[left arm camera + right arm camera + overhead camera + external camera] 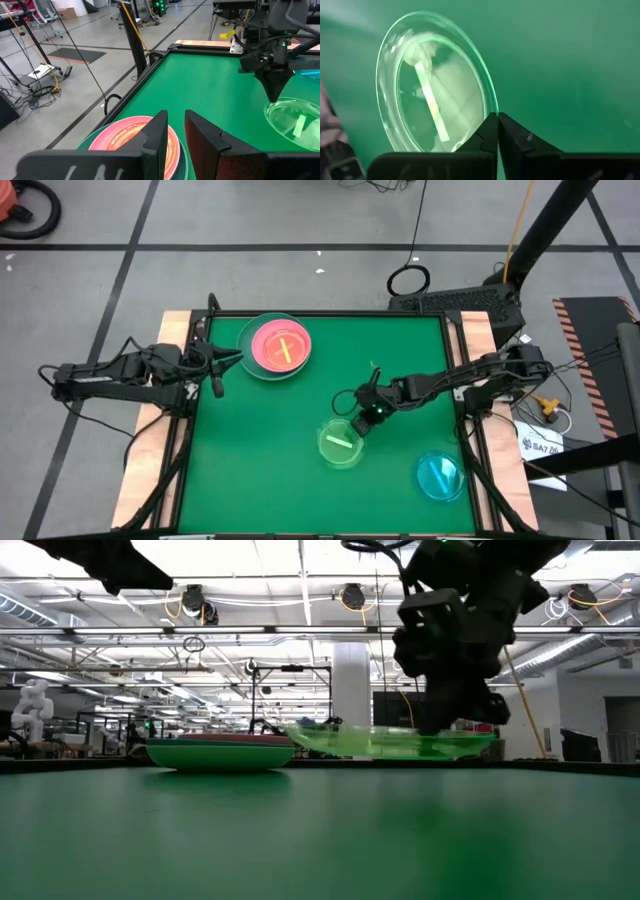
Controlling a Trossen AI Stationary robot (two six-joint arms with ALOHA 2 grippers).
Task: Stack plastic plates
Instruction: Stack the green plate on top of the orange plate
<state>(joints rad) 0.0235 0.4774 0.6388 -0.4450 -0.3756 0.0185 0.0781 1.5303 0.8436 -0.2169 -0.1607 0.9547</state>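
Green plate (339, 444) is held only at its rim by the right pincer (364, 420), left pincer (218, 364) nearly closed, empty; slip-out is risked if tilted.

Low view: the right gripper (455, 715) stands in front of the green plate (390, 743), hiding its rim at the contact point; grip on the rim cannot be confirmed there. The plate stack (220, 752) shows edge-on only; its layers cannot be counted. Left wrist view: the left gripper's fingers (159, 135) cover the stack's (122, 135) near portion, and the picture's lower edge cuts it off. The cyan plate (307, 73) shows as a sliver at 3 o'clock.
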